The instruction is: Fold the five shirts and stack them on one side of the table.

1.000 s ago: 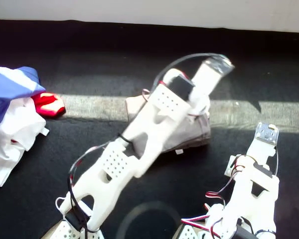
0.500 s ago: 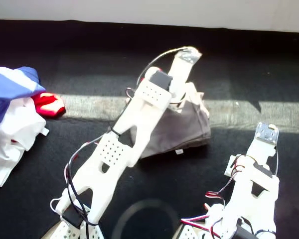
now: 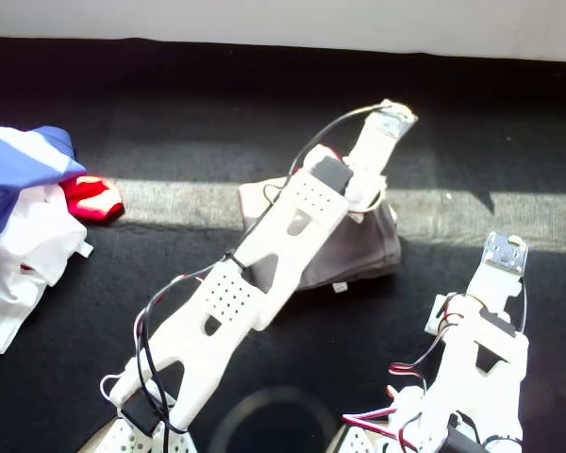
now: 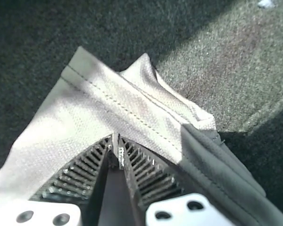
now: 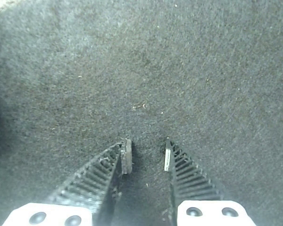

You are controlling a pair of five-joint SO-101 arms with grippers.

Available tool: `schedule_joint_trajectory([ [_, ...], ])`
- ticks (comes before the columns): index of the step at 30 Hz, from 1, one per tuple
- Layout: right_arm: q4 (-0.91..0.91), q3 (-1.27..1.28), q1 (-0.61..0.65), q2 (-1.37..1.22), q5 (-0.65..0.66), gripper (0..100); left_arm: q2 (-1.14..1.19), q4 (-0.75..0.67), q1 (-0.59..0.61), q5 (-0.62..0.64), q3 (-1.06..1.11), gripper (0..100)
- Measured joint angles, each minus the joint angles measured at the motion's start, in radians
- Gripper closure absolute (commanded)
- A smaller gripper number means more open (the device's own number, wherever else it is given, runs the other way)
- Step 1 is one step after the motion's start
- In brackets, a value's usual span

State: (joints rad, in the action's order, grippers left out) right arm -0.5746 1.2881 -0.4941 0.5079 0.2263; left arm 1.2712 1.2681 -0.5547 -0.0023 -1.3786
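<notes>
Since prior frame, left end effector (image 4: 117,149) swinging back rightward, pinching beige shirt (image 4: 80,113) hem; right end effector (image 5: 146,155) hovering slightly spread over black counter (image 5: 193,66).

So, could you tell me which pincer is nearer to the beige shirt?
Left. The left pincer is shut on the beige shirt; the right pincer hangs open over the table, apart from it.

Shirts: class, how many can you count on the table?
4: beige shirt at centre; blue shirt, white shirt and red shirt heaped at the high view's left edge. A fifth may be hidden there.
</notes>
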Motion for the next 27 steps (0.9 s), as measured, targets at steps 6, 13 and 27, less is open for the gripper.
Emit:
schedule_joint_trajectory([
  [6, 0.000, 0.000, 0.000, 0.000, 0.000, 86.5, 0.008, -0.035, -0.034, -0.003, 0.000, 99],
  [13, 0.000, 0.000, 0.000, 0.000, 0.000, 86.2, 0.009, -0.032, -0.048, 0.000, -0.083, 99],
  [27, -0.258, -0.226, 0.005, -0.014, -0.057, 73.8, -0.130, 0.405, 0.074, -0.003, -0.239, 99],
])
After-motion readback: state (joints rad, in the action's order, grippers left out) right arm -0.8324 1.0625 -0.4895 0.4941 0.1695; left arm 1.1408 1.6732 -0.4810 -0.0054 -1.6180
